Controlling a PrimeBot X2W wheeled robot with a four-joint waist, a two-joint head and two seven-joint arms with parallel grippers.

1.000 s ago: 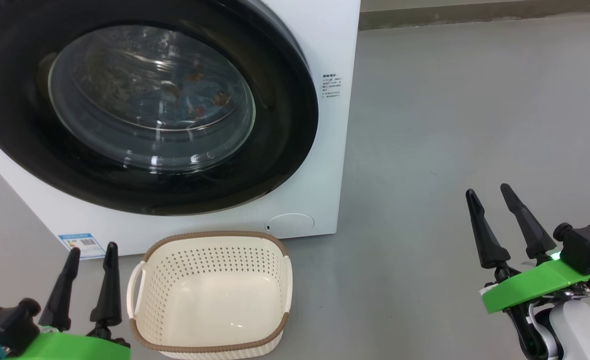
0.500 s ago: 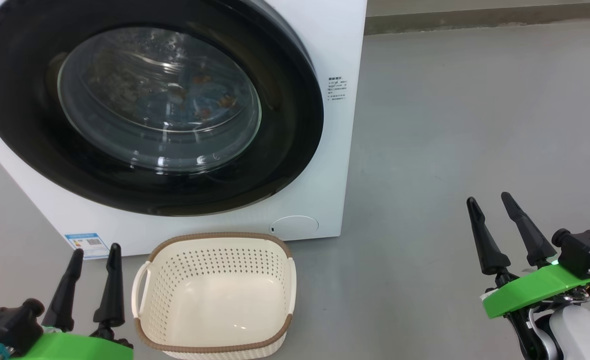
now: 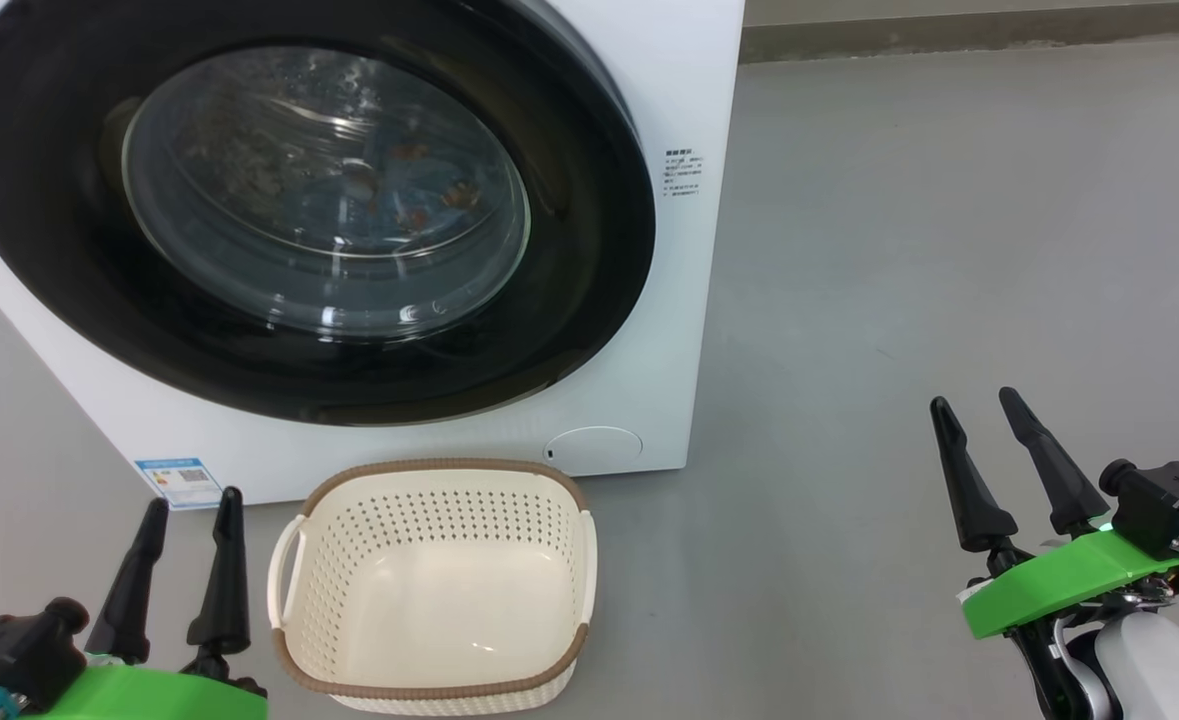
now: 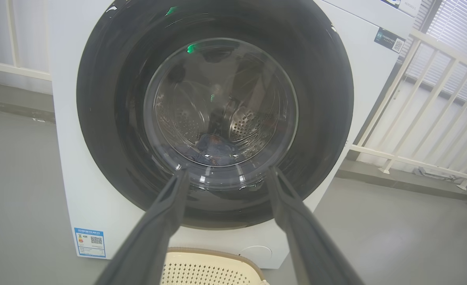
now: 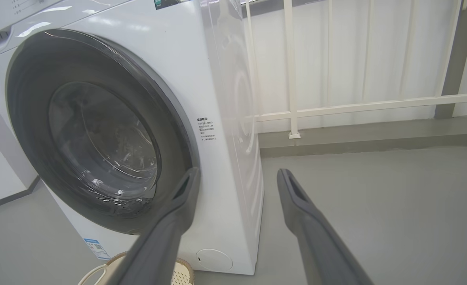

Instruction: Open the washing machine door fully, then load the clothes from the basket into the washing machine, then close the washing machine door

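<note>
Our head view shifts slightly; door (image 3: 589,250) shut, clothes (image 3: 399,195) inside, basket (image 3: 349,560) empty; we hold left gripper (image 3: 194,500) and right gripper (image 3: 974,400) wide, gripping nothing

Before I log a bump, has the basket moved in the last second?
No. The basket sits as before below the round white flap; the camera shifted.

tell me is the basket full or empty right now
Empty: the basket shows a bare cream bottom, and the clothes lie behind the glass of the shut washing machine door.
</note>
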